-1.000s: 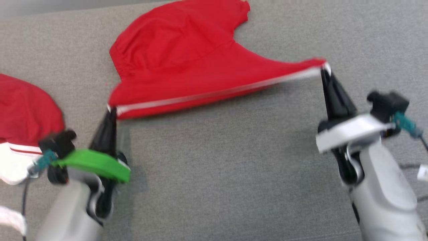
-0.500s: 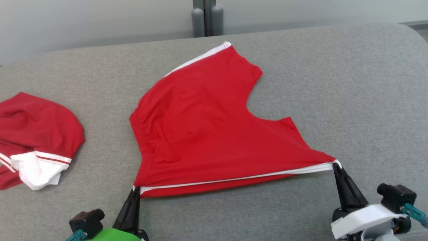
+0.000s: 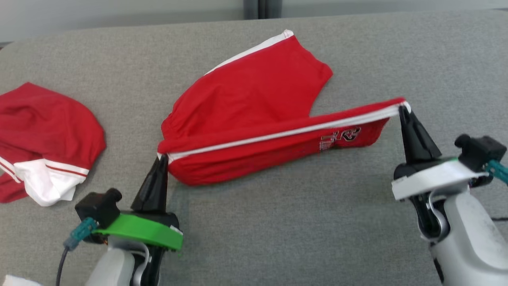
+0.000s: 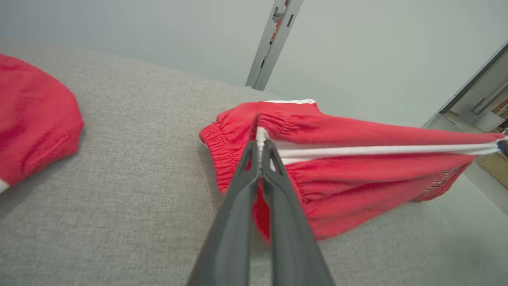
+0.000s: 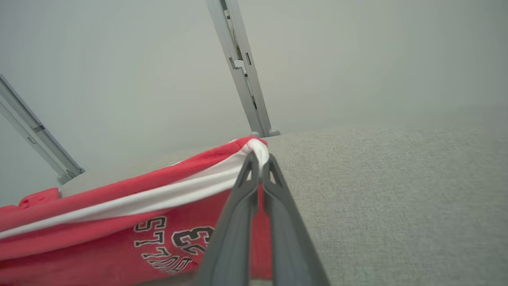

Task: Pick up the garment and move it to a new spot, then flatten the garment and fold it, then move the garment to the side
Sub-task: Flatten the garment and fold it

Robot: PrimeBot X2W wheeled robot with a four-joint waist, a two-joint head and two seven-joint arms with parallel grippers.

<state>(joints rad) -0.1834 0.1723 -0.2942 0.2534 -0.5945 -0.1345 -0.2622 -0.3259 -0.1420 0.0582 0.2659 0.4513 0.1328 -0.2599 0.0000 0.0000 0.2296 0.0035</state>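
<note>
The garment (image 3: 254, 95) is a pair of red shorts with a white side stripe, spread over the middle of the grey cushion. Its near edge is lifted and pulled taut between both grippers, with printed lettering (image 3: 341, 137) showing on the raised flap. My left gripper (image 3: 162, 157) is shut on the waistband corner (image 4: 260, 135). My right gripper (image 3: 403, 107) is shut on the leg hem corner (image 5: 258, 149). The far leg lies flat on the cushion toward the back edge.
A second red garment with white trim (image 3: 43, 139) lies crumpled at the left of the grey cushion (image 3: 278, 222). Beyond the cushion's far edge is a pale wall with a grey post (image 3: 262, 8).
Both grippers have lifted the stretched striped edge and carried it away from me over the rest of the shorts, turning up the lettered underside. The head camera's view has also shifted.
</note>
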